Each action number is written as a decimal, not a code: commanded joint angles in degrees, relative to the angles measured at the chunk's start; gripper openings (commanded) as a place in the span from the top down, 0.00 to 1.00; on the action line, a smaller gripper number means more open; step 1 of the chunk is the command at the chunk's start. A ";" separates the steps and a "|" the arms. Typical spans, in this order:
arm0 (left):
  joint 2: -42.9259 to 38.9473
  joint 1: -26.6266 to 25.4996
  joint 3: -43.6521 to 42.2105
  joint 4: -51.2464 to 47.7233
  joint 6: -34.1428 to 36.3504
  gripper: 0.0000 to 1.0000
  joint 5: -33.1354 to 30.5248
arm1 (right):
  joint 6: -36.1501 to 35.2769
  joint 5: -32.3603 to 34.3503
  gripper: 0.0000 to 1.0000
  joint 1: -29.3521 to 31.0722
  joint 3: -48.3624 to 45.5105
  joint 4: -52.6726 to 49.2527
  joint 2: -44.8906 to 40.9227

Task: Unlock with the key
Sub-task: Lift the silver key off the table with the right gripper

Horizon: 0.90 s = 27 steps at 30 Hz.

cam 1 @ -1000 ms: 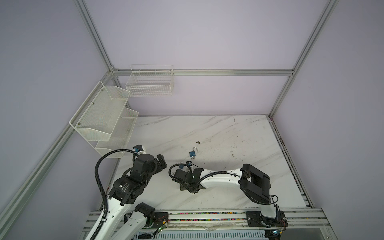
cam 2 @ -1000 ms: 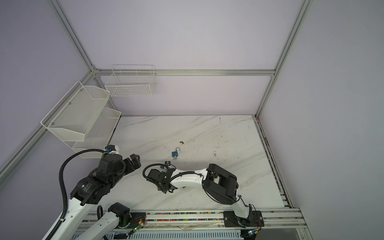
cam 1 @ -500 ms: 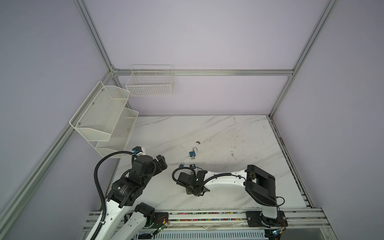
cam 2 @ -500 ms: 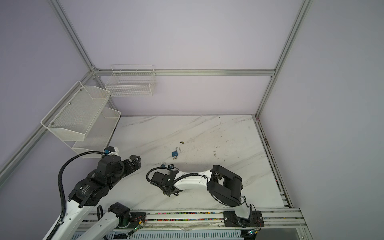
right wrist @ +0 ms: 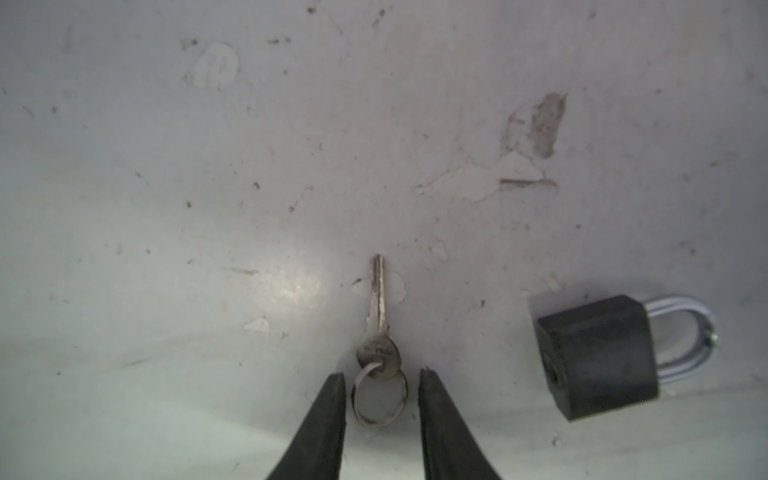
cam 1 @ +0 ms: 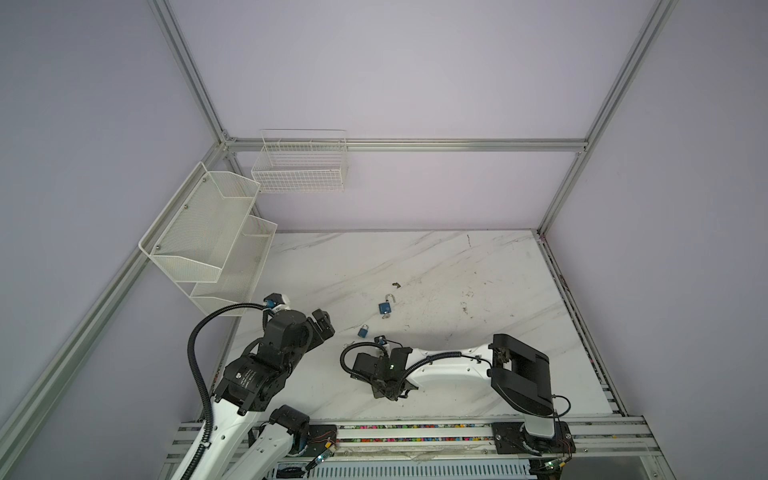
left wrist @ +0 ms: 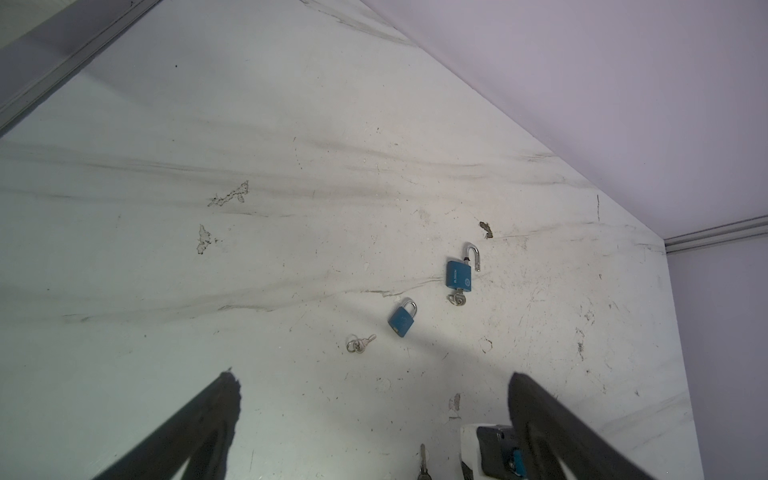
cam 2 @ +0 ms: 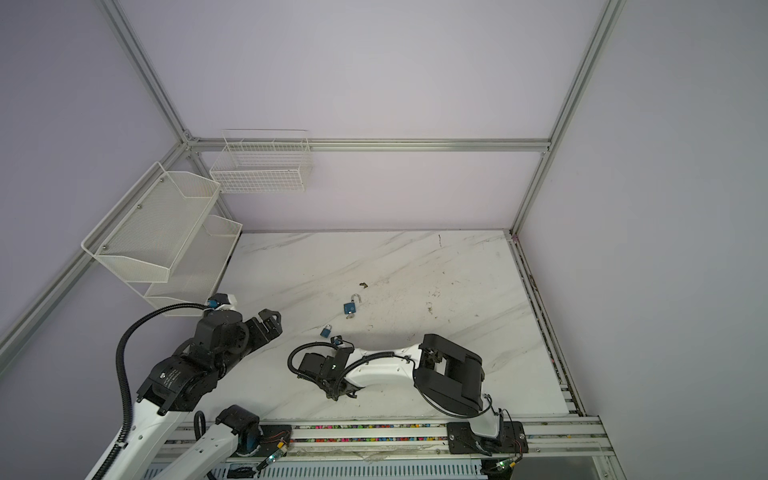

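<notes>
Right end effector (right wrist: 380,376): fingers (right wrist: 328,415) drawn partway in, flanking the split ring (right wrist: 379,401) of the key (right wrist: 379,307). A thin gap shows on each side, so nothing is grasped. The key lies flat on the tabletop (right wrist: 166,166), blade pointing away from the fingers. Dark padlock (right wrist: 598,357) lies near the key, not touching it. Left end effector (left wrist: 372,378): released, fingers spread wide over the tabletop. Open blue padlock (left wrist: 457,272) lies further out, shackle swung free.
</notes>
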 commanded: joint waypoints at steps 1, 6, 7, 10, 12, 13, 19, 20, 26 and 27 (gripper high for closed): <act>-0.17 0.32 2.03 1.18 -1.37 0.00 -0.09 | -0.77 -0.55 0.70 0.53 -0.44 -1.43 1.22; 0.19 0.25 1.95 1.27 -1.40 0.00 0.01 | -1.61 0.30 0.73 0.28 -0.20 -2.08 1.86; 0.25 0.30 1.89 1.35 -1.46 0.00 0.08 | -1.70 0.30 0.74 0.14 -0.30 -1.92 1.73; 0.45 0.30 1.86 1.53 -1.72 0.00 0.35 | -2.25 0.57 0.77 -0.06 -0.68 -1.65 1.14; 0.45 0.28 1.69 1.79 -1.87 0.00 0.37 | -2.35 0.84 0.79 -0.42 -1.10 -1.61 0.65; 0.54 0.22 1.68 1.98 -1.96 0.00 0.36 | -2.55 0.91 0.79 -0.68 -1.20 -1.54 0.29; 0.89 0.27 1.33 2.37 -2.52 0.00 0.72 | -3.88 1.09 0.84 -1.49 -2.42 -0.71 -0.95; 0.82 0.26 1.26 2.49 -2.68 0.00 0.80 | -4.03 1.10 0.85 -1.64 -2.64 -0.61 -1.04; 0.71 0.26 1.21 2.58 -3.19 0.00 1.02 | -5.24 1.00 0.88 -2.14 -3.70 0.98 -2.39; 0.71 0.25 1.16 2.65 -3.30 0.00 1.08 | -5.57 1.09 0.88 -2.19 -3.69 1.38 -2.51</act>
